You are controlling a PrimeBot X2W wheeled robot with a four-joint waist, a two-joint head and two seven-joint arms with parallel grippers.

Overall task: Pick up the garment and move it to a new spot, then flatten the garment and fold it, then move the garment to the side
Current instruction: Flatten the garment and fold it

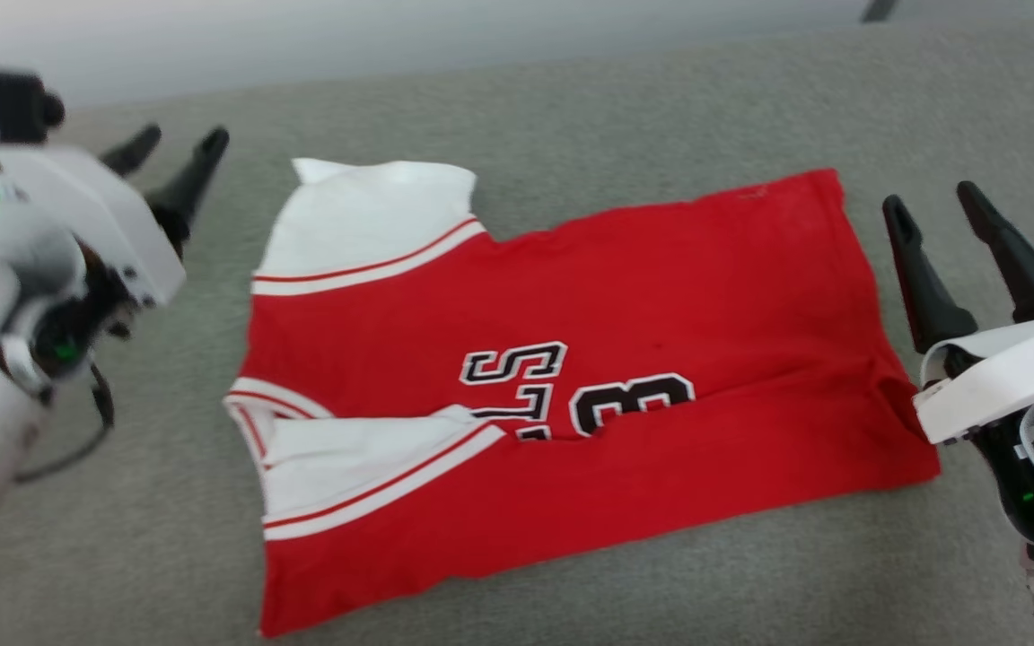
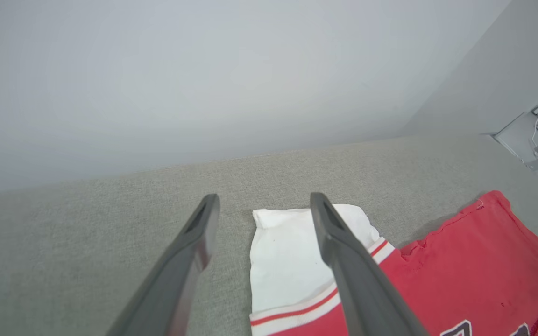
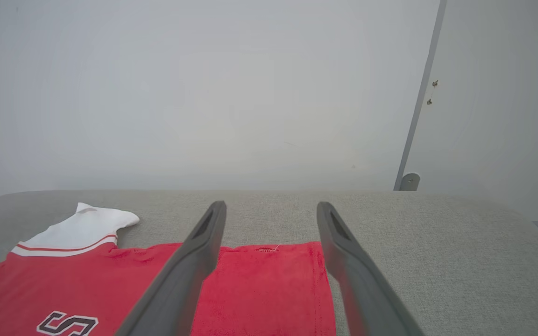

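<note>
While both arms flank it, the garment (image 1: 643,296) lies spread on the grey fabric surface (image 1: 571,99), approx. mid-frame in head view, neck end twd the robot's left, hem twd its right. Its near long edge is folded over onto the front, so the black, white-outlined print is cut off at the fold: an "S", part of an "L" and a "3" show above it. The far sleeve (image 1: 373,220), white w/ red-and-white striped trim, lies flat at the far left corner. The near sleeve (image 1: 364,467) lies on top of the folded part at the near left. The left gripper (image 1: 187,136) sits off the far left corner, just beside the far sleeve, fingers wide apart w/ nothing btwn them. In left wrist view one finger (image 2: 343,261) crosses in front of that sleeve; contact can't be told there. The right gripper (image 1: 930,196) stands just beside the hem edge, jaws likewise spread, holding nothing. In right wrist view its fingers (image 3: 189,275) frame the far hem corner, red cloth showing btwn them, no pinch on it. A pale grey wall (image 3: 203,93) rises behind the surface.
</note>
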